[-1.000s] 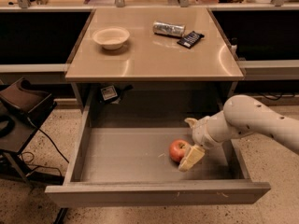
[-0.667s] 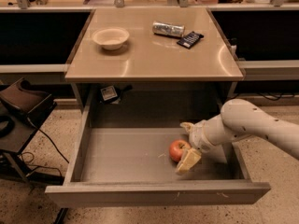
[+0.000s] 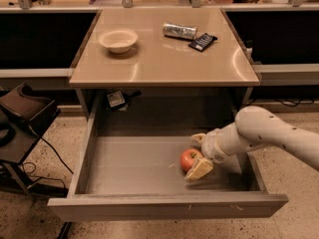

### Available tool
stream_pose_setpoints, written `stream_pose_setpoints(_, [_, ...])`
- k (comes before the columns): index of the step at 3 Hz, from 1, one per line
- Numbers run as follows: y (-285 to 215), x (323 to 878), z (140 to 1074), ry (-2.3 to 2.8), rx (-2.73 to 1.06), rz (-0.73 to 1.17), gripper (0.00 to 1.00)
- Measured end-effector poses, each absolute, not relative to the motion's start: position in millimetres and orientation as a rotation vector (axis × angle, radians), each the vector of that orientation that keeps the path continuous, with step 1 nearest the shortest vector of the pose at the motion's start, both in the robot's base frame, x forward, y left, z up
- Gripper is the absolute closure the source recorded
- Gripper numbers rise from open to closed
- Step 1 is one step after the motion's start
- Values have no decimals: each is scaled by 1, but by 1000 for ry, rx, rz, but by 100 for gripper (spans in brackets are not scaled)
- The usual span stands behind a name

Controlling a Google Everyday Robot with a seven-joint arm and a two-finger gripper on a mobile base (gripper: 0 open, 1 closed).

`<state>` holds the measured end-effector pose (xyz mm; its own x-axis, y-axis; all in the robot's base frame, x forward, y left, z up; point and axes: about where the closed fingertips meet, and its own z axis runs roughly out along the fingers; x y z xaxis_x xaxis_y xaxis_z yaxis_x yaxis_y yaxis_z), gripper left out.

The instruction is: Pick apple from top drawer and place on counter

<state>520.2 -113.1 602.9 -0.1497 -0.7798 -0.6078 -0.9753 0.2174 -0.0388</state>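
Speckled stone flooring (image 3: 45, 218) spreads under a glossy tan-beige desk (image 3: 154, 66) with square front corners, set between dark shelving bays. A black chair (image 3: 22, 111) with trailing cables stands at the left edge.

On the desk sit a pale round bowl (image 3: 118, 39), a crinkled silver can (image 3: 179, 31) lying on its side, and just beside it a flat dark snack packet (image 3: 203, 42). Print on the can and packet is too small to read. A small square tag with a white face (image 3: 115, 98) hangs under the desk at the back left; its markings cannot be read either.

Below the desk, the wide grey top drawer (image 3: 124, 166) is pulled fully out. The small red-orange apple (image 3: 187, 158) rests on the drawer's smooth floor, right of centre and near the front panel.

The white arm (image 3: 269, 133) reaches in from the right, down into the drawer. Its pincer (image 3: 194, 157) straddles the apple with fingers apart: the yellowish front finger (image 3: 200, 169) lies against the apple's near side, while the rear finger (image 3: 198, 138) sits just behind the fruit, seemingly not touching it.
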Motion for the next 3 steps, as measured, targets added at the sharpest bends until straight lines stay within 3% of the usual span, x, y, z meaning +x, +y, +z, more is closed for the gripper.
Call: stream_pose_setpoints(3, [-115,520,629,2008,-1593,440,89])
